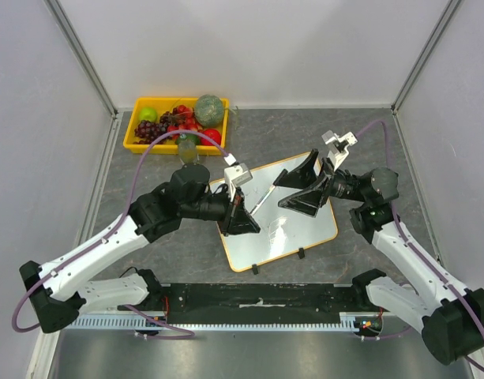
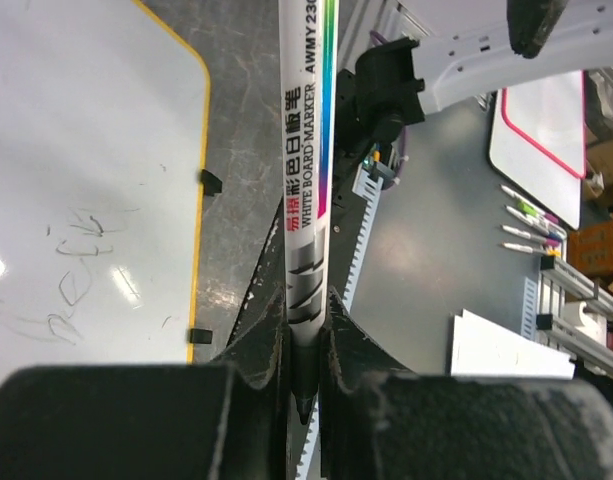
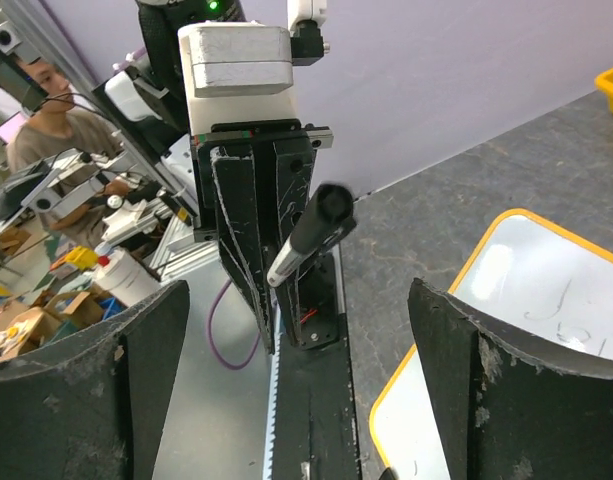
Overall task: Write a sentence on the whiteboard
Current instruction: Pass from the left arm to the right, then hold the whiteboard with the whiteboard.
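The whiteboard (image 1: 293, 229) lies flat on the grey table, white with an orange-yellow frame. Faint dark marker strokes of the sentence (image 2: 74, 290) show on it and are too thin to read. My left gripper (image 1: 248, 216) hangs over the board's left part, shut on a white board marker (image 2: 306, 150). The marker's black end (image 3: 326, 208) points toward my right gripper (image 1: 279, 194). That gripper is wide open over the board's middle. Its fingers (image 3: 516, 380) stand on either side of the marker's line without touching it.
A yellow tray (image 1: 131, 136) of fruit sits at the back left corner. White enclosure walls close the table on three sides. A black rail (image 1: 257, 296) runs along the near edge between the arm bases. Two black clips (image 2: 210, 181) sit on the board's near edge.
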You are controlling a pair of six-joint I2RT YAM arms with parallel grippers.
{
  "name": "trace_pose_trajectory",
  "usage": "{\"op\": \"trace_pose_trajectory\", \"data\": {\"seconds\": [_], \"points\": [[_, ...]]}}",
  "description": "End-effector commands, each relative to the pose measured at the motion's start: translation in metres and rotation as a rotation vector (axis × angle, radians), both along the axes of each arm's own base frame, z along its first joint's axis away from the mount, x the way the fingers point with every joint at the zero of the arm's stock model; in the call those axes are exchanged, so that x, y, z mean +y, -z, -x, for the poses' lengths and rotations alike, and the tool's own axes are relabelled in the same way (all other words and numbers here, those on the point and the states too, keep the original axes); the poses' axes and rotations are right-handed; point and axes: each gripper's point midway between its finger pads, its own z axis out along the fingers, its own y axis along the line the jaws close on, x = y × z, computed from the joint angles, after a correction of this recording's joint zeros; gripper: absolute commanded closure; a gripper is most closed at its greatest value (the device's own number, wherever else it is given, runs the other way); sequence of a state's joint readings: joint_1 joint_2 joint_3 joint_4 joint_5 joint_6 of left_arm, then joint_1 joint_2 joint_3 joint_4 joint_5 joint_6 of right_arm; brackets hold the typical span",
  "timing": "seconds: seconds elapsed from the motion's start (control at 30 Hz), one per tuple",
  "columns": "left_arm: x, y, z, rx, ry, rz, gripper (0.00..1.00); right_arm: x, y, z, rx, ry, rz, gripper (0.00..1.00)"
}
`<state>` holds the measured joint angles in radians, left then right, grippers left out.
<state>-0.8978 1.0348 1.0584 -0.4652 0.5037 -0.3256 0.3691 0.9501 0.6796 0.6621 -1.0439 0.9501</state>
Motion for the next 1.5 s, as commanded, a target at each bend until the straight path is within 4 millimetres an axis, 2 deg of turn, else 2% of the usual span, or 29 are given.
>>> {"op": "trace_pose_trajectory", "data": {"seconds": [0.0, 0.13, 0.33, 0.5, 0.67, 0.73, 0.8, 0.93, 0.97, 1.0, 1.03, 1.07, 1.13, 1.2, 1.3, 1.47], "points": [[-0.007, -0.016, 0.021, -0.021, 0.186, 0.033, 0.98, -0.001, -0.031, 0.020, -0.079, -0.099, -0.061, 0.06], [-0.013, -0.017, 0.022, -0.009, 0.229, 0.029, 0.98, 0.005, -0.033, 0.029, -0.062, -0.157, -0.068, 0.12], [-0.019, -0.019, 0.019, -0.016, 0.244, 0.027, 0.98, 0.012, -0.027, 0.041, -0.058, -0.222, -0.050, 0.35], [-0.020, -0.021, 0.020, -0.021, 0.257, 0.032, 0.98, 0.017, -0.019, 0.047, -0.061, -0.244, -0.021, 0.42], [-0.022, -0.020, 0.020, -0.014, 0.267, 0.026, 0.98, 0.021, -0.016, 0.049, -0.062, -0.256, -0.002, 0.64], [-0.022, -0.020, 0.021, -0.010, 0.267, 0.026, 0.98, 0.022, -0.014, 0.047, -0.053, -0.253, 0.009, 0.77], [-0.021, -0.021, 0.021, -0.014, 0.266, 0.028, 0.98, 0.023, -0.011, 0.046, -0.043, -0.248, 0.020, 1.00], [-0.019, -0.023, 0.015, -0.037, 0.225, 0.025, 0.98, 0.024, -0.005, 0.041, -0.057, -0.221, 0.051, 1.00], [-0.018, -0.023, 0.014, -0.038, 0.210, 0.021, 0.91, 0.024, -0.005, 0.040, -0.061, -0.211, 0.055, 1.00], [-0.017, -0.023, 0.011, -0.041, 0.189, 0.016, 0.71, 0.024, -0.004, 0.039, -0.062, -0.202, 0.063, 1.00], [-0.016, -0.022, 0.007, -0.047, 0.159, 0.010, 0.47, 0.024, -0.003, 0.037, -0.070, -0.189, 0.072, 1.00], [-0.014, -0.020, 0.003, -0.055, 0.123, 0.001, 0.30, 0.024, 0.000, 0.033, -0.069, -0.170, 0.086, 1.00], [-0.006, -0.010, -0.016, -0.064, -0.011, -0.043, 0.15, 0.024, 0.007, 0.024, -0.075, -0.119, 0.129, 1.00], [0.003, 0.002, -0.028, -0.054, -0.113, -0.077, 0.09, 0.022, 0.015, 0.011, -0.078, -0.036, 0.179, 1.00], [0.021, 0.017, -0.044, -0.018, -0.256, -0.086, 0.05, 0.015, 0.030, -0.017, -0.043, 0.133, 0.246, 1.00], [0.071, 0.039, -0.076, 0.104, -0.517, -0.036, 0.03, -0.014, 0.053, -0.054, -0.004, 0.430, 0.342, 1.00]]}}
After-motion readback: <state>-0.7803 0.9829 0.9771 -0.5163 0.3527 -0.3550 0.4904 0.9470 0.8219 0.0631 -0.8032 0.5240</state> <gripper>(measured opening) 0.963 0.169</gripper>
